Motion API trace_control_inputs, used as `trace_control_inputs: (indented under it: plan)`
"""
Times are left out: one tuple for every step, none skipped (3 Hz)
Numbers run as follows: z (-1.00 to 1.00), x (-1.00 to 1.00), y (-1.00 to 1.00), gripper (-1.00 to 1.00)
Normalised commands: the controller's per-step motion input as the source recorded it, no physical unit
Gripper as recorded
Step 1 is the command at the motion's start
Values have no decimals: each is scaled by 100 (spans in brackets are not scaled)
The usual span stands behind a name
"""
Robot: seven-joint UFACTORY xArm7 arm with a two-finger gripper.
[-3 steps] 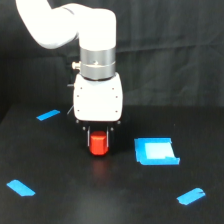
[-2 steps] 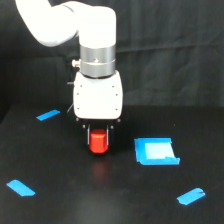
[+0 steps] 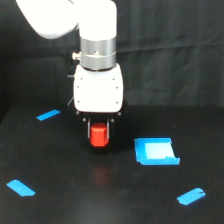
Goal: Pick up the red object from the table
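Observation:
The red object [image 3: 99,136], a small red-orange faceted block, sits between the two dark fingers of my gripper [image 3: 99,142] in the middle of the exterior view. The gripper hangs straight down from the white arm and is shut on the block. The block appears held slightly above the black table [image 3: 75,205], with a faint reddish reflection on the surface below it. The fingertips are dark against the table and hard to make out.
A blue square piece [image 3: 156,151] lies on the table just to the exterior view's right of the gripper. Blue tape strips lie at the left back [image 3: 48,115], left front [image 3: 21,187] and right front [image 3: 191,196]. A black cloth backdrop hangs behind.
The gripper and the red object between its fingers have moved up a little together. The blue piece and the tape strips have not moved.

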Motion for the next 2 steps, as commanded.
trace_control_inputs:
  plan:
    - [80, 2, 2, -99]
    - [87, -2, -1, -100]
